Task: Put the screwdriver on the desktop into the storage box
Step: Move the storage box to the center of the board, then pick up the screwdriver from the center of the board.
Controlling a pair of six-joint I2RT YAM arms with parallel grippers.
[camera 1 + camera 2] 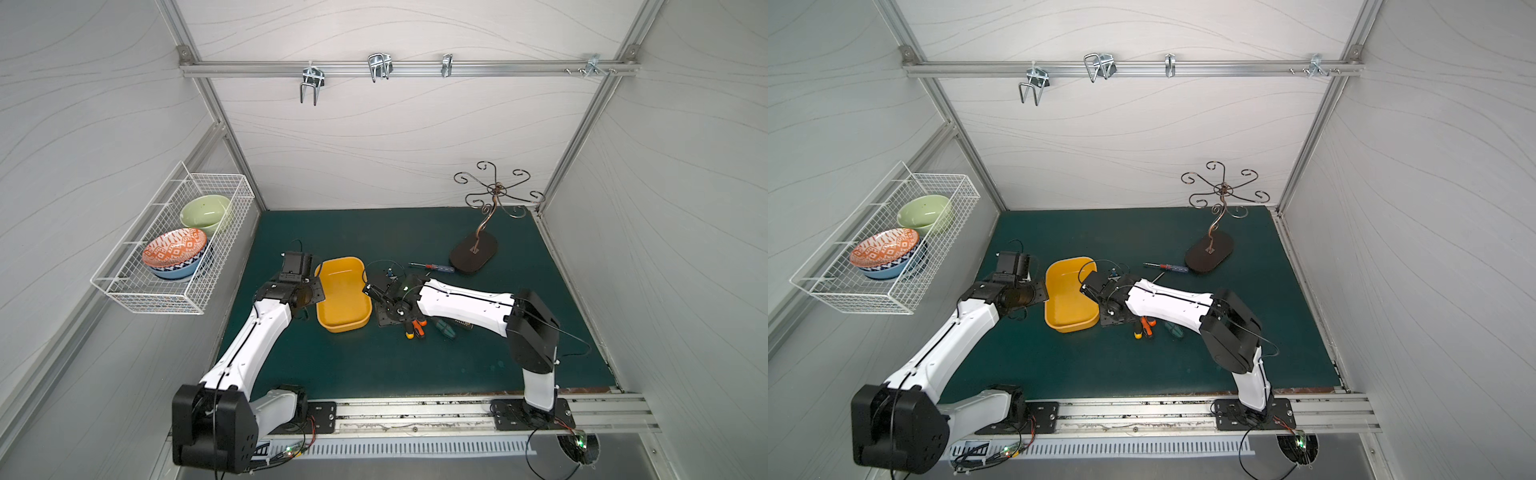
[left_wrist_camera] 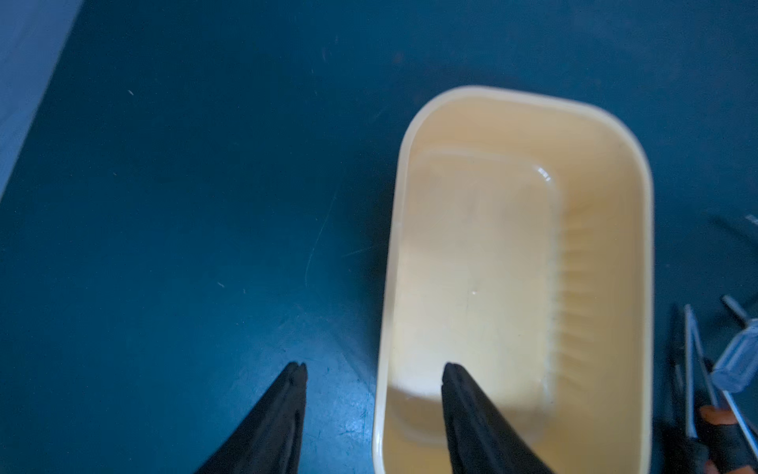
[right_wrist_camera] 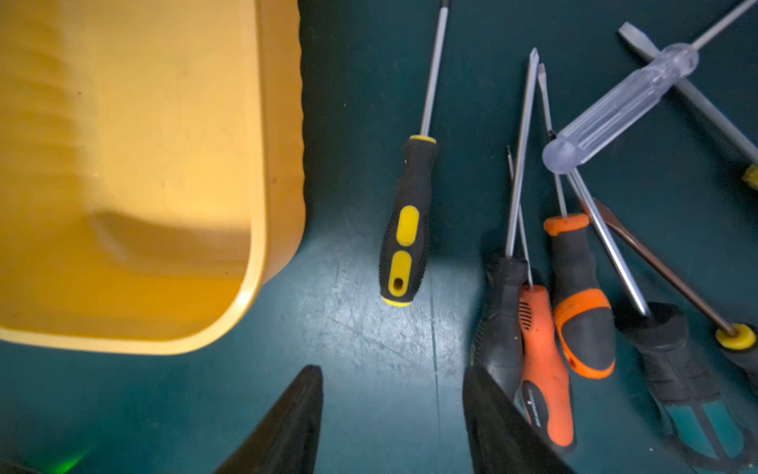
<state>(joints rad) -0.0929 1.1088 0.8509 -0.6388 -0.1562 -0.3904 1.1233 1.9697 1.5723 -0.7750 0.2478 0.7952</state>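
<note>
Dark teal matte surface (image 3: 361,328); shallow yellow plastic storage box (image 3: 279,123) empty. Both spread, holding nothing: left gripper (image 2: 373,365) over box rim, right gripper (image 3: 391,369) nearer. Black-and-yellow-handled screwdriver (image 3: 406,230) on surface just ahead of it, parallel to box wall, handle end nearest.

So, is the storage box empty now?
Empty: the storage box shows bare floor in every view; screwdrivers lie outside on the desktop.
</note>
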